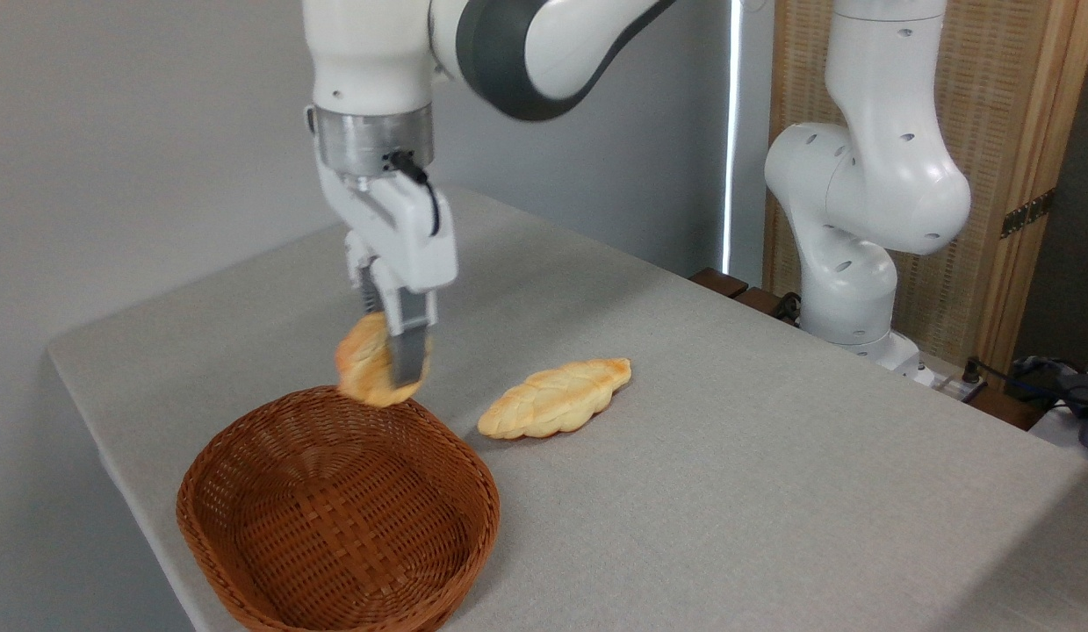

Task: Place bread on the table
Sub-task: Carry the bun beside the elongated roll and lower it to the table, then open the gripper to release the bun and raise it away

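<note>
Gripper (392, 373): pointing down, fingers closed on the bun, one grey finger (408, 351) across its front face
Bun (366, 364): small, lumpy, golden-yellow with a browned patch; held in the air, tilted on edge, clear of the cloth
Bun position: just above the far rim of the wicker basket, at its back edge; cannot tell if it touches the rim
Wicker basket (245, 456): brown, oval, woven; sits near the front left corner of the table, nothing inside
Braided loaf (554, 399): longer, leaf-shaped, pale gold with browned ridges; lies flat on the cloth just right of the basket, apart from it
Table (772, 456): light grey cloth, flat
Arm (508, 44): white with grey joints, reaching in from the top of the view
Second arm (860, 219): white, jointed at the far right table edge, before a wooden screen
</note>
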`<state>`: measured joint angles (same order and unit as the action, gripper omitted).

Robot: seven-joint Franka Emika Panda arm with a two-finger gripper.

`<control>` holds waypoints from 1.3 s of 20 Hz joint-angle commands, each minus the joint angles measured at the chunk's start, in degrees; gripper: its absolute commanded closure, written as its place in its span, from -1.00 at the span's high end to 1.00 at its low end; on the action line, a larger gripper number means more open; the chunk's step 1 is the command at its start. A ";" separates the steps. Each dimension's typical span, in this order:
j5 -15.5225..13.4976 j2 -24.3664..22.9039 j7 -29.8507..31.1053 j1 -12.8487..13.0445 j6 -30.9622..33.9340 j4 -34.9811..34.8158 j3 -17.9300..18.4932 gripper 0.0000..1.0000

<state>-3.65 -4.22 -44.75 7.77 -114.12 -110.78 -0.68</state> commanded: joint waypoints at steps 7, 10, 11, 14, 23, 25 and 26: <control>-1.27 -2.37 0.81 1.89 13.40 -3.74 -0.29 -0.01; -1.19 -1.41 0.90 3.66 13.40 -5.06 -0.29 0.54; -1.19 -0.71 0.90 4.27 13.40 -5.15 -0.29 0.72; -1.19 1.14 0.81 4.98 12.35 -5.06 -0.29 1.00; -1.10 4.92 0.98 6.30 7.43 -4.89 -1.08 1.00; -1.01 5.10 1.07 6.30 7.34 -4.62 -1.08 1.00; -1.01 5.01 1.07 6.30 7.34 -4.54 -1.08 1.00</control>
<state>-3.98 0.80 -44.60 13.84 -106.45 -116.09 -1.70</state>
